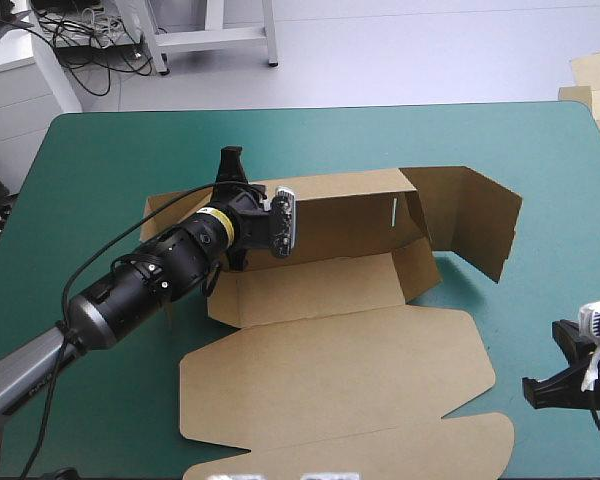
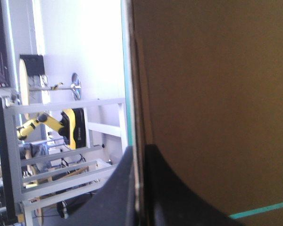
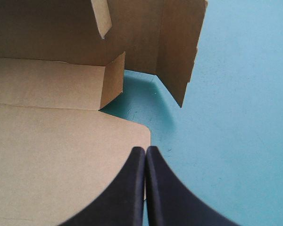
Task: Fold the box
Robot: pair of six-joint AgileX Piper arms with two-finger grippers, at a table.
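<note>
The brown box (image 1: pixel 340 370) lies in the middle of the teal-green table, its lid flat toward the front edge. Its rear wall (image 1: pixel 350 215) stands raised, and a side flap (image 1: pixel 480 225) stands bent at the right end. My left gripper (image 1: pixel 263 205) is at the rear wall's left end. In the left wrist view the board's edge (image 2: pixel 212 94) runs between the black fingers, so this gripper (image 2: pixel 139 155) is shut on it. My right gripper (image 1: pixel 550 370) hovers near the front right corner, off the box. It (image 3: pixel 145 151) is shut and empty, with the lid's rounded corner (image 3: pixel 132 134) just ahead.
Bare teal-green cover (image 1: pixel 540 150) stretches right of the box and along the far edge. More brown board (image 1: pixel 595 80) lies beyond the table's far right corner. The left arm's black cable (image 1: pixel 110 250) arcs over the table's left part.
</note>
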